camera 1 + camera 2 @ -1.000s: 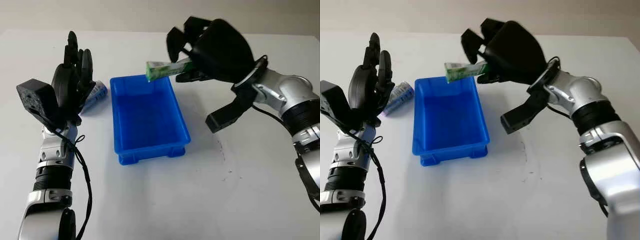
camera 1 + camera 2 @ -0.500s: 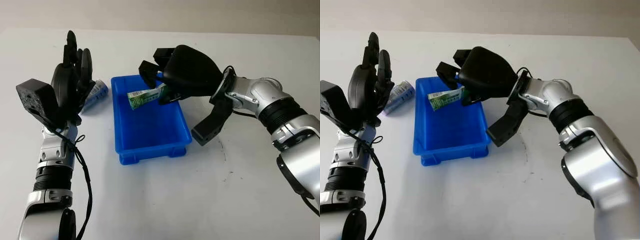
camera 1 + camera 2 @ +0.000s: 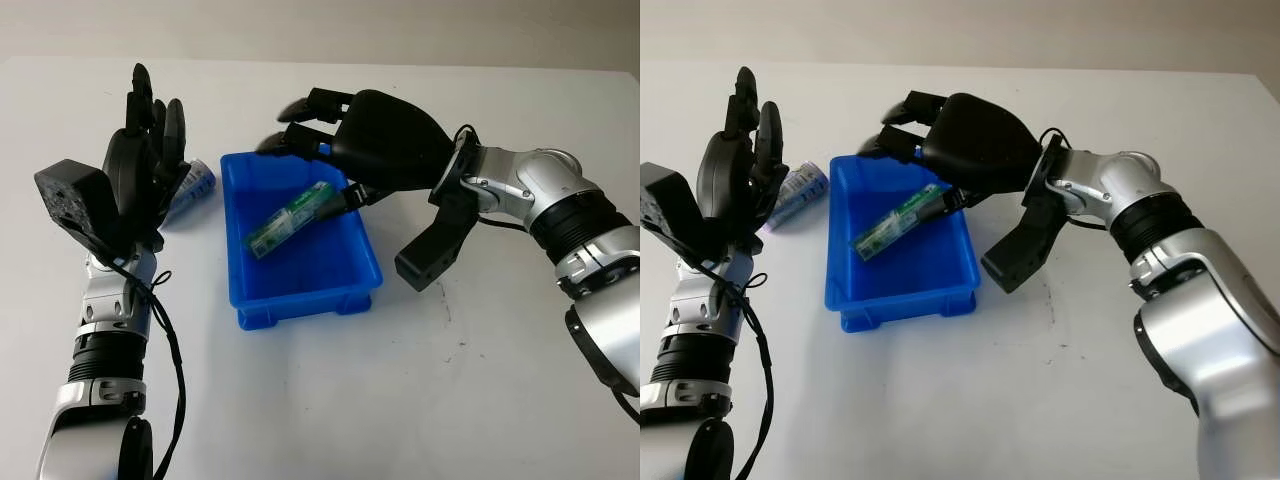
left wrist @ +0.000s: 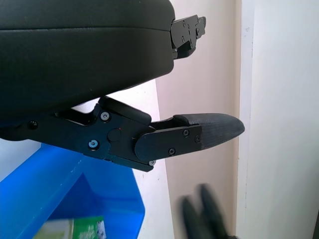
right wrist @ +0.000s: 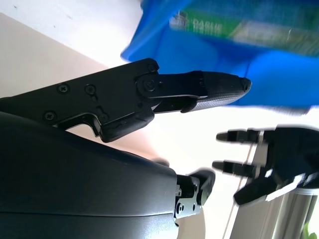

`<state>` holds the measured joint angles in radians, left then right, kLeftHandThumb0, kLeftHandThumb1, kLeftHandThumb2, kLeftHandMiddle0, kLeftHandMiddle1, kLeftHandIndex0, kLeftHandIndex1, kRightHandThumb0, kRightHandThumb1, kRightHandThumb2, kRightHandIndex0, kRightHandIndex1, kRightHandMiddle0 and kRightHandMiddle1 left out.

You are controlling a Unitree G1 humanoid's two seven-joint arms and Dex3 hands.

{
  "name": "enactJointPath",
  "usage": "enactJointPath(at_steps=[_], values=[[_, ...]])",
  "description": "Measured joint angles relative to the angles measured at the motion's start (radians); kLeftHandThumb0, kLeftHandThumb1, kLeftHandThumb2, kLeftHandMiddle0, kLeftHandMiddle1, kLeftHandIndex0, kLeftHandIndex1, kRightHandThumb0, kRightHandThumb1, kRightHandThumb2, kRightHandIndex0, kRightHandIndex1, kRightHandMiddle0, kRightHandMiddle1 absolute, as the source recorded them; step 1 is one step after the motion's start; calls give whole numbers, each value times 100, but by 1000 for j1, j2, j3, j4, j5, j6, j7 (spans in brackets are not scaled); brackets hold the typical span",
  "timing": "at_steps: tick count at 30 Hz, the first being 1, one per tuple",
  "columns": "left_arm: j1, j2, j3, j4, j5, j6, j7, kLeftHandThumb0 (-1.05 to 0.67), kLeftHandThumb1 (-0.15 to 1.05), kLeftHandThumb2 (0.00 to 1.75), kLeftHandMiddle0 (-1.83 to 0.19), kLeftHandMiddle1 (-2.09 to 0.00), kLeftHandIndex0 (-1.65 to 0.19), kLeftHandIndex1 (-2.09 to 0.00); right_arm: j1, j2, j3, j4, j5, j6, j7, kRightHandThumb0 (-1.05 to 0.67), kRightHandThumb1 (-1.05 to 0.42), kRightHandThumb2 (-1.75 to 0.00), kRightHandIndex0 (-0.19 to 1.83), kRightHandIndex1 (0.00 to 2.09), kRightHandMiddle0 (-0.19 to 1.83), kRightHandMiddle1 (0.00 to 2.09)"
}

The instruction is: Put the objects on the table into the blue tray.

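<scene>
Your right hand (image 3: pixel 330 150) is hovering over the far end of the tray (image 3: pixel 300 300), palm down, holding nothing, its forearm reaching in from the table's right side. One fingertip is sitting just beside the box's far end; contact cannot be told. The green box (image 3: pixel 291 218) is lying inside the tray, slanted from the near left toward the far right corner, one end propped against the right wall.

Your left hand (image 3: pixel 145 165) is standing upright near the table's left edge, fingers (image 3: pixel 141 90) pointing up, holding nothing, well apart from the tray. The tube (image 3: pixel 192 190) is lying on the table (image 3: pixel 400 400) just left of the tray's far left corner, partly hidden behind your left hand.
</scene>
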<state>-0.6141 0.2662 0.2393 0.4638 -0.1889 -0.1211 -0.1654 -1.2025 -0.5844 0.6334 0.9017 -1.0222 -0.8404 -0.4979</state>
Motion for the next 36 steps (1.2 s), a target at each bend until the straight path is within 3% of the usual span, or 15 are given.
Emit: enactJointPath(at_steps=[5, 10, 15, 21, 24, 29, 36], values=[[0, 0, 1, 1, 0, -7, 0, -72, 105, 54, 19, 0, 19, 0, 22, 6, -77, -1, 120, -13, 2, -76, -105, -37, -18, 1, -18, 2], [0, 0, 1, 0, 0, -10, -3, -70, 105, 56, 19, 0, 19, 0, 114, 77, -256, 12, 472, 18, 197, -78, -105, -47, -19, 0, -19, 0], [0, 4, 3, 0, 0, -12, -7, -70, 105, 56, 19, 0, 19, 0, 269, 142, -456, -106, 831, 255, 451, -79, -105, -56, -19, 0, -19, 0], [-1, 23, 4, 8, 23, -12, 10, -69, 105, 54, 19, 0, 19, 0, 447, 224, -640, -339, 1127, 635, 595, -71, -105, -61, -19, 0, -19, 0], [-3, 37, 1, 9, 43, 3, 28, -68, 105, 52, 18, -2, 18, -1, 506, 238, -684, -407, 1180, 743, 626, -68, -105, -67, -19, 0, -19, 0], [-4, 99, -25, -16, 113, 99, 33, -67, 105, 51, 16, -5, 17, -3, 560, 254, -730, -491, 1191, 814, 627, -67, -105, -68, -19, 0, -19, 0], [-68, 248, -172, -60, 347, 354, -15, -75, 105, 45, 6, -6, 6, -8, 591, 260, -745, -563, 1181, 887, 626, -68, -105, -67, -19, 0, -19, 0]])
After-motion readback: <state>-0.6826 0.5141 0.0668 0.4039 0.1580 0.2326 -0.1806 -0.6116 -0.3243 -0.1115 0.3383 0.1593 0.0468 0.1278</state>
